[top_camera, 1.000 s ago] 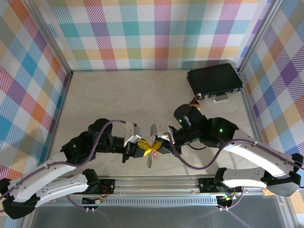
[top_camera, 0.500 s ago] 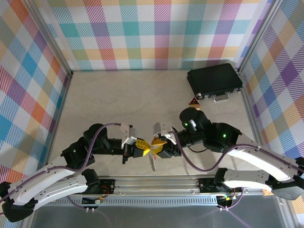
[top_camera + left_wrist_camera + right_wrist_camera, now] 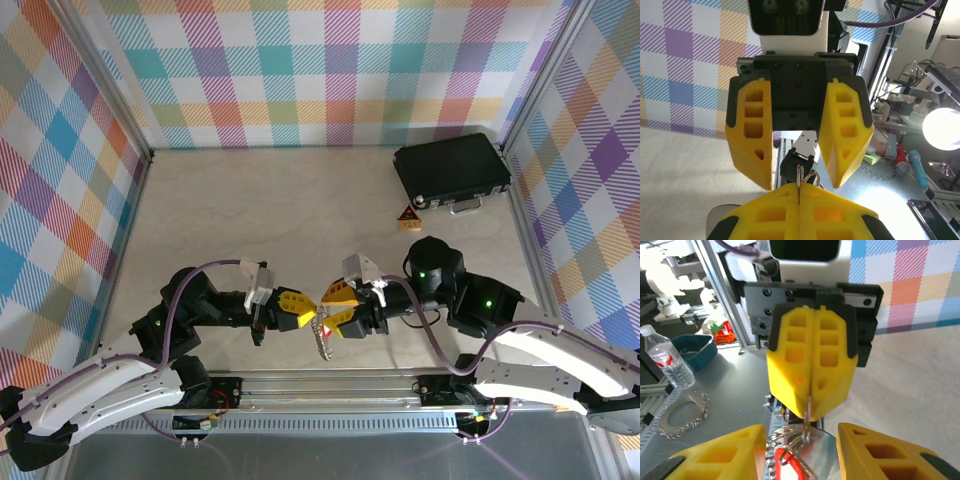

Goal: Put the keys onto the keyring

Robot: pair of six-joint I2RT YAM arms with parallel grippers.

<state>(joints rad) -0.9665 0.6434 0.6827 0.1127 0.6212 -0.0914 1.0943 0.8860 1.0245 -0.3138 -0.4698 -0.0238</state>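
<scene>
Item: keyring (image 3: pixel 321 342), a round silvery disc with a jagged edge, on wire rings, hanging in the air over the near strip of the counter (image 3: pixel 250 220), just below the two tools. Its long axis runs from the pinch point down and toward the near edge. It looks light, stiff, thin and slick, and likely to swing or twist in a grip. It is best held on the plain wire, clear of the jagged side. Attached: red-and-white triangle sign, tiny and light, dangling low among the wire loops. It seems threaded on, though that is not certain. Left tool (image 3: pixel 306 314): yellow pads pressed together, pinching the top of the wire. Right tool (image 3: pixel 326 310): facing it, pads parted, holding nothing. Farther back: a small orange block (image 3: pixel 407 216), then a black case (image 3: pixel 452 170).
</scene>
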